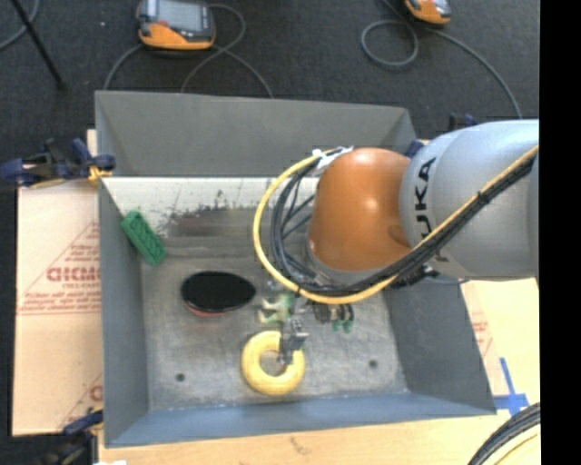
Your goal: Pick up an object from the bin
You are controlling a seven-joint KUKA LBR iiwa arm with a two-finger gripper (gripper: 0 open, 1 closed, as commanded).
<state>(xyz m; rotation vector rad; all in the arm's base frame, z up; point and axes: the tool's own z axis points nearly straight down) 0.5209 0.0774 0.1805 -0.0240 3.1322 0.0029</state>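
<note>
Directly over yellow ring [255,373] hangs gripper [290,351]; black disc [218,291] near.

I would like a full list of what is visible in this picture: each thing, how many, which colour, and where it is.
grey metal bin: one, grey, middle of view
green rectangular block: one, green, bin's far left corner, against the left wall
black flat oval disc: one, black, left of the floor's middle
yellow ring: one, yellow, by the near wall
orange-and-grey devices: two, on the dark floor beyond the bin
robot arm: one, grey with orange cover, from the right
claw: one, at the yellow ring
</note>
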